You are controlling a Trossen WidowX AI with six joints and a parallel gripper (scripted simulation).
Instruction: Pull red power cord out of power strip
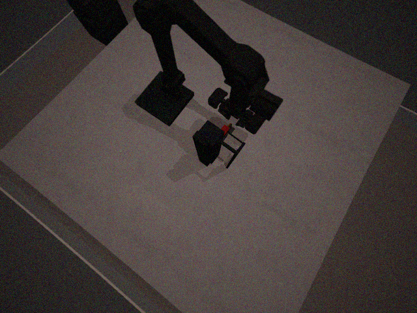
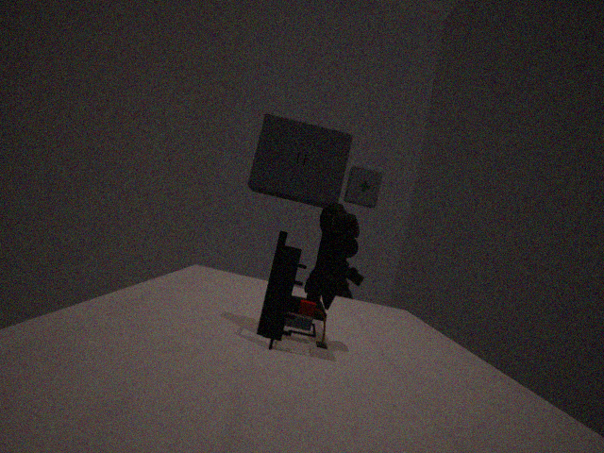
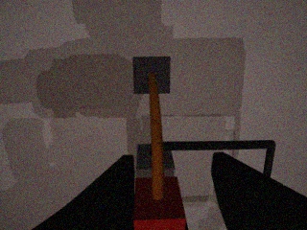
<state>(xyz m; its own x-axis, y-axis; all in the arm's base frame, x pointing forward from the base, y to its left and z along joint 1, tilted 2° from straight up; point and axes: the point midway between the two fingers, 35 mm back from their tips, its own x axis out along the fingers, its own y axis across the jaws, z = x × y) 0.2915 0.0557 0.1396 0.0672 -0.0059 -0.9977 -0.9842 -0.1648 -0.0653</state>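
The dark power strip (image 1: pixel 208 141) (image 2: pixel 278 297) stands upright. The red plug (image 1: pixel 225 130) (image 2: pixel 308 308) (image 3: pixel 159 211) is at its side face; their contact is hard to make out. An orange cord (image 2: pixel 324 331) (image 3: pixel 155 129) runs from the plug down to a small dark block (image 2: pixel 321 344) (image 3: pixel 142 67). My gripper (image 1: pixel 233 118) (image 2: pixel 319 303) (image 3: pixel 173 164) is partly open, above and close to the plug. In the wrist view the plug shows between the finger outlines, nearer the left finger, with a gap to the right finger. No grip on it shows.
A grey block (image 2: pixel 293 322) (image 3: pixel 154 157) sits just below the plug. A thin black frame (image 1: pixel 235 158) (image 3: pixel 218 145) stands out from the strip. The arm's square base (image 1: pixel 164 102) stands on the pale table (image 1: pixel 235 235) (image 2: pixel 243 399).
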